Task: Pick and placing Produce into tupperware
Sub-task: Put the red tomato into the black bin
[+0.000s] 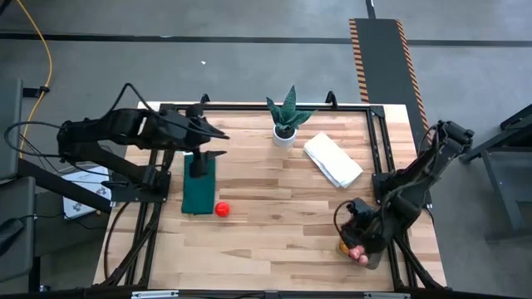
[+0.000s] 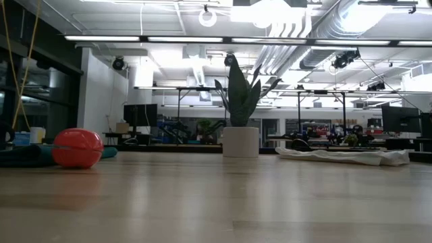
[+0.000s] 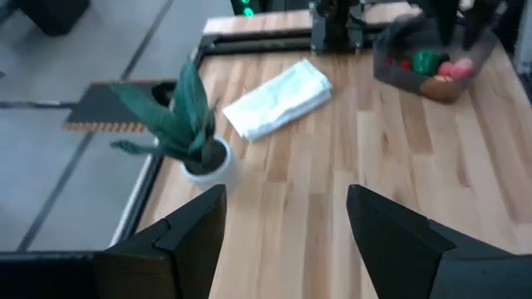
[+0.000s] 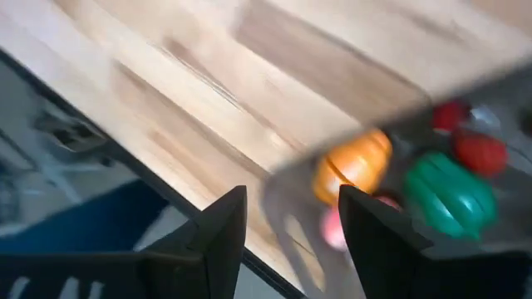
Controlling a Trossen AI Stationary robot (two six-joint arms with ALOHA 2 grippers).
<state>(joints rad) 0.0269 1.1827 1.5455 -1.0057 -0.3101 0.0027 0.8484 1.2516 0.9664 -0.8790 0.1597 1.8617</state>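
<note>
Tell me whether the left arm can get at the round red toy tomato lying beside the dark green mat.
Probably yes: the red tomato lies in the open, the left gripper is open nearby.

Robotics lab: exposed ceiling ducts, workbenches, monitors.

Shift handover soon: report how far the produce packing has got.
Done: several pieces sit in the tupperware, including an orange one and a green one. In hand: nothing; the right gripper hangs open by the tub. Left: the red tomato beside the green mat.
</note>
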